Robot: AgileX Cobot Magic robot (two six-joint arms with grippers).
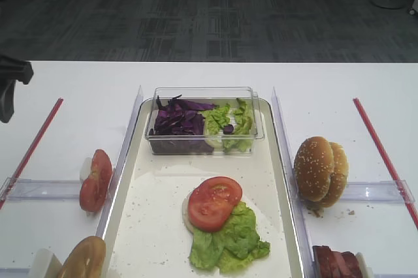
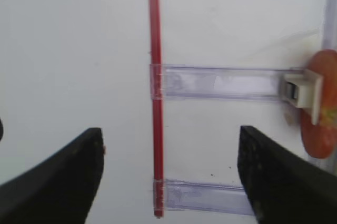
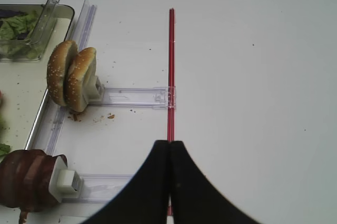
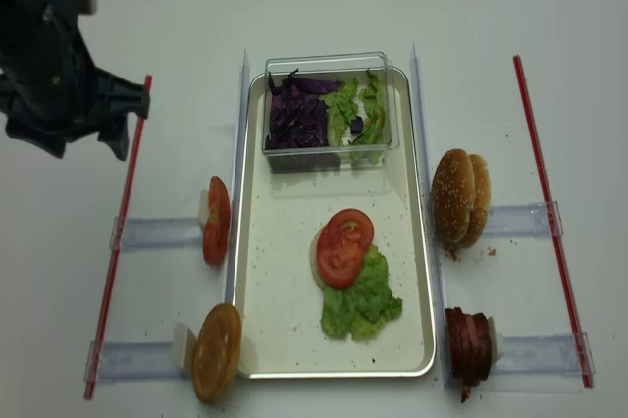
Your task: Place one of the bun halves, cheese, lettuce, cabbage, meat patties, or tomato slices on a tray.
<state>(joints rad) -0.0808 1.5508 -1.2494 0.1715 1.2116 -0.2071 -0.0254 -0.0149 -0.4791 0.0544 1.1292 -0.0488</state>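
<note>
The metal tray (image 4: 238,271) lies mid-table. On its floor a tomato slice (image 4: 344,246) rests on a pale round piece and overlaps a ruffled lettuce leaf (image 4: 361,300). Purple cabbage (image 4: 294,114) and green leaf pieces fill a clear box at the tray's far end. More tomato slices (image 4: 216,220) stand on edge in a left holder. Sesame bun halves (image 4: 461,197) and meat patties (image 4: 469,344) stand in holders on the right. My left gripper (image 2: 171,140) hangs open and empty over the left red strip (image 2: 154,92), left of the tomato slices (image 2: 321,103). My right gripper (image 3: 169,144) is shut and empty clear of the tray and the holders.
Another bun half (image 4: 216,351) stands in the near-left holder. Clear plastic rails (image 4: 157,234) run outward from both long sides of the tray. A red strip (image 4: 549,202) marks the right side. My left arm (image 4: 59,65) looms over the far-left table.
</note>
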